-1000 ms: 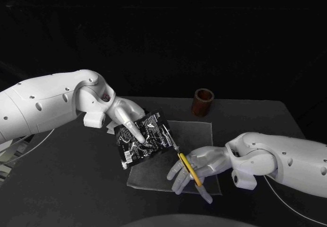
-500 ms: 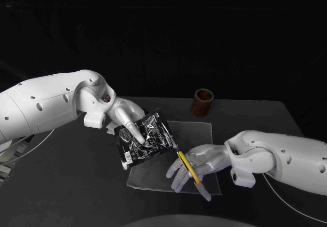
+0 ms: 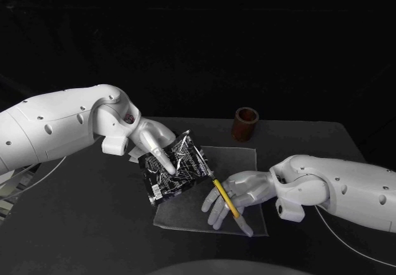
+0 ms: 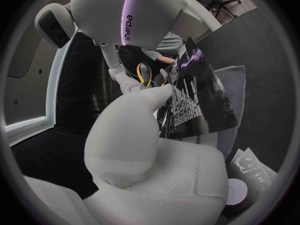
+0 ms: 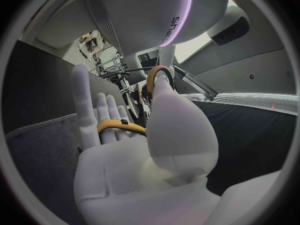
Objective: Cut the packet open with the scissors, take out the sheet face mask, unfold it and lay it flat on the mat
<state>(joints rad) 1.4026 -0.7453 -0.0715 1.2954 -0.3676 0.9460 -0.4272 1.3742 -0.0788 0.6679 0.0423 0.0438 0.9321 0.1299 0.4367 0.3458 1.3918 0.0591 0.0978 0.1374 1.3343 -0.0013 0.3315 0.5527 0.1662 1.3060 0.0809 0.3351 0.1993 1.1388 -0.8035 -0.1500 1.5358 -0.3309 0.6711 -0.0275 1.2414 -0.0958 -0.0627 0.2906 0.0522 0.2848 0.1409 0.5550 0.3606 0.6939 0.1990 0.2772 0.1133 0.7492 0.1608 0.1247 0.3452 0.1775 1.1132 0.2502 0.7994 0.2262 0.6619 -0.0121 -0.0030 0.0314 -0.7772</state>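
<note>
**A:** What has changed in the last second?

**B:** The right hand (image 3: 248,192) has moved up and left in the frame. That brings the tip of the scissors (image 3: 224,196) back against the packet (image 3: 175,166), at its lower right edge, after it had drawn slightly off. The packet has also tipped a little more upright.

**A:** So is it cutting?

**B:** I'd say it is still lining up. I can make out no slit in the edge, and I cannot tell whether the blades are parted.

**A:** And the hands?

**B:** The left hand (image 3: 153,143) is clamped on the packet's upper left part. The right hand holds the scissors, with the yellow handles looped on its fingers and the other fingers spread.

**A:** How does the packet look?

**B:** It is black glossy foil with pale print, and it is crinkled. It is held tilted at centre-left of the frame, above the left part of the grey mat (image 3: 239,157).
</note>
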